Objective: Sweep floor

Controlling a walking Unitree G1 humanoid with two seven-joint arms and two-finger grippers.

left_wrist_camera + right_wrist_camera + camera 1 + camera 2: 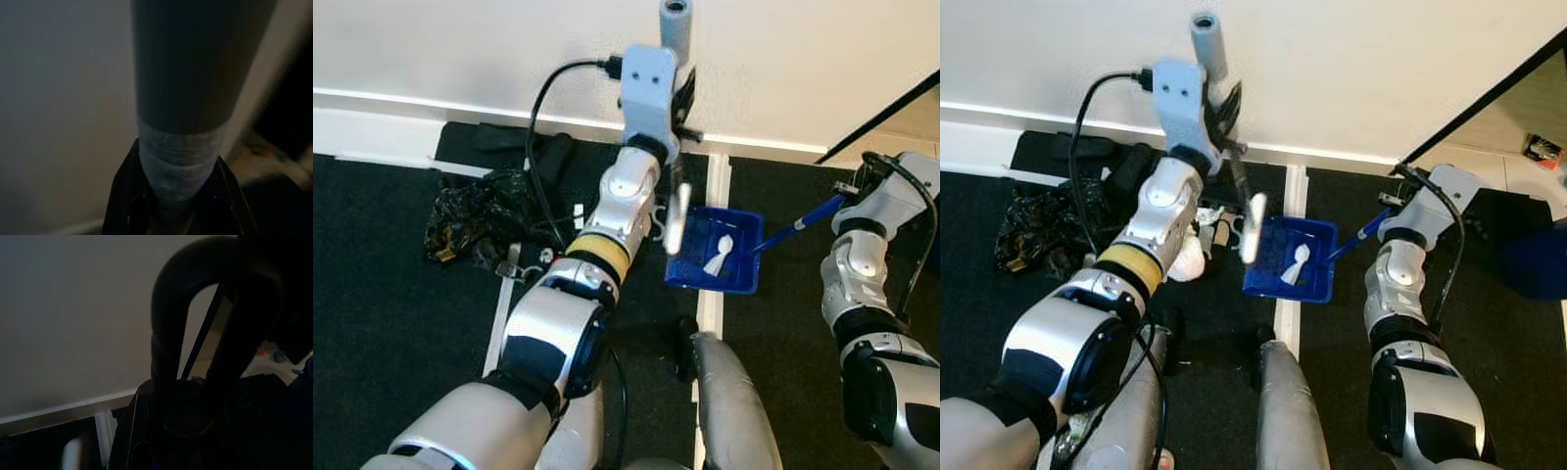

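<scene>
Directly ahead of you, the left gripper [683,106] is raised near the white wall [460,49], its black fingers [124,196] clamped on a grey broom handle [674,29] with a band of pale tape where they grip. The handle runs down, thin and dark, to a blurred whitish brush head [677,220] hanging just at the rim of a blue plastic dustpan [690,269].

That dustpan sits on the black carpeted floor [391,323], straddling a white floor strip [713,304] close to the white skirting board [372,127]. A small white crumpled scrap [720,255] lies inside it. Its long blue handle [798,227] slants up to the right gripper [852,186], which holds it; you can't tell how those jaws stand, since the right wrist view is mostly dark shapes.

To your left, a crumpled black plastic bag [475,215] lies on the carpet beside the left arm. Small white bits [1219,230] sit on the floor between the bag and the dustpan. A black cable [543,108] loops from the left wrist. At the far right, a dark blue object [1536,259] rests on the carpet, well apart from the dustpan.
</scene>
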